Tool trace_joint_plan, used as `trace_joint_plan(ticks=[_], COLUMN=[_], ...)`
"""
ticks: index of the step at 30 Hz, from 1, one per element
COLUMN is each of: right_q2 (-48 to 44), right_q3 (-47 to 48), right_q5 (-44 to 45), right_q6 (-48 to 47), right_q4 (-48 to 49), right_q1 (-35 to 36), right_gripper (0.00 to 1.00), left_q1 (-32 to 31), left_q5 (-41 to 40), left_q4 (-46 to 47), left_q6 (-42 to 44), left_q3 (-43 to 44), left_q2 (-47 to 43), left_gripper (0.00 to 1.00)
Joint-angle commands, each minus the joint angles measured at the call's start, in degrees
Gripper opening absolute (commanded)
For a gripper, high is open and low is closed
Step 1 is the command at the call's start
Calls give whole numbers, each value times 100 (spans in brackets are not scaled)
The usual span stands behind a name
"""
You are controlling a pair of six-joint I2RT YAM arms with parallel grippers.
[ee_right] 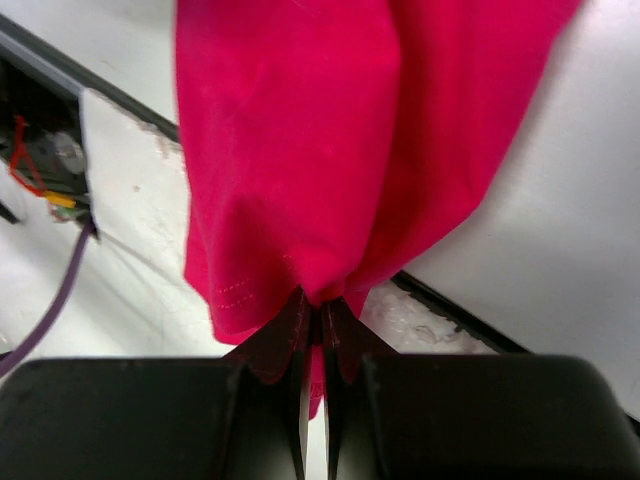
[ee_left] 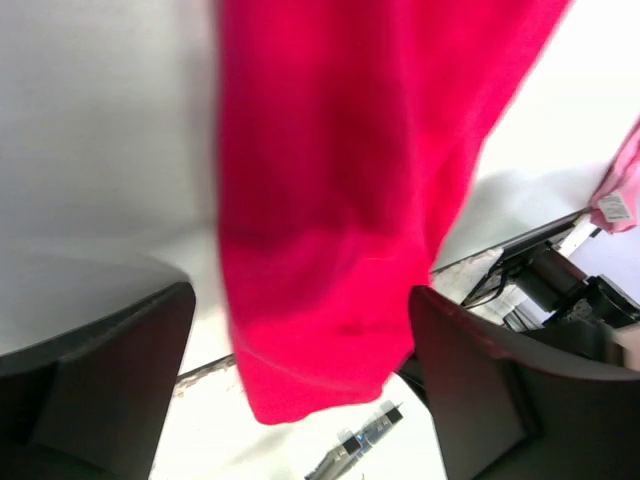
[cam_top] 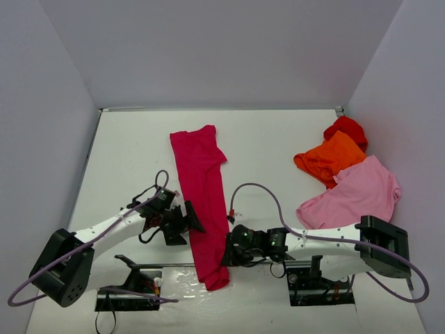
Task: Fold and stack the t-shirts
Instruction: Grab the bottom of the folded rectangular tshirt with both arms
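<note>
Top view first. Down the middle of the flat white table (cam_top: pixel 132 153), a soft crimson-magenta t-shirt (cam_top: pixel 200 181), folded long and narrow, running from the far centre to the near edge. Far right, well apart from it, a loose heap: a crumpled red t-shirt (cam_top: pixel 345 129) at the back, an orange t-shirt (cam_top: pixel 330 158) against it, a larger light pink t-shirt (cam_top: pixel 358 195) nearest. Left gripper (cam_top: pixel 186 217) at the strip's left edge, right gripper (cam_top: pixel 229 254) at its right edge, closer to the near hem.

Over to the left wrist. Left gripper (ee_left: pixel 300 390) spread wide, black fingers (ee_left: pixel 110 380) either side of the crimson-magenta t-shirt (ee_left: pixel 350 200), gripping nothing. Touching the cloth or not: impossible to tell.

Right wrist now. Right gripper (ee_right: pixel 318 318) clamped tight on a small pinch of the crimson-magenta t-shirt (ee_right: pixel 330 140), cloth bunched at the tips beside the stitched hem.

Probably setting up the cross-fold. So: bring the left down level with the right's pinch, not higher up the strip. Catch every layer at the edge before closing. Lift both sides together, only just clear of the table, with light tension across to stop a sag in the middle. Carry the hem evenly toward the far end and lay it flat before letting go. Mismatched pinch heights likely to mean a skewed fold.
</note>
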Motion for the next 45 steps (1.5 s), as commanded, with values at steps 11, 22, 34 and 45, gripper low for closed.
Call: trace_joint_plan(ticks=[11,22,34,45], right_q2=[-805,-2041,-197,1087], right_q3=[-771,-1187,-1315,-716], right_q5=[-19,300,-427,-683], right_q6=[722,1651,1725,1194], right_q4=[115,-427,1663,1897], right_q1=[95,327,579,550], right_gripper=[13,93,91,77], left_q1=[-97,-135,-330,-421], left_q5=[457,548,739,607], left_q4=[-1359,-1182,-564,-577], left_q6=[-721,-823,-941,-1072], left_q3=[-567,-760,-873,-913], left_q2=[-2481,-2566,-2115,-2348], left_gripper=[97,97,97,97])
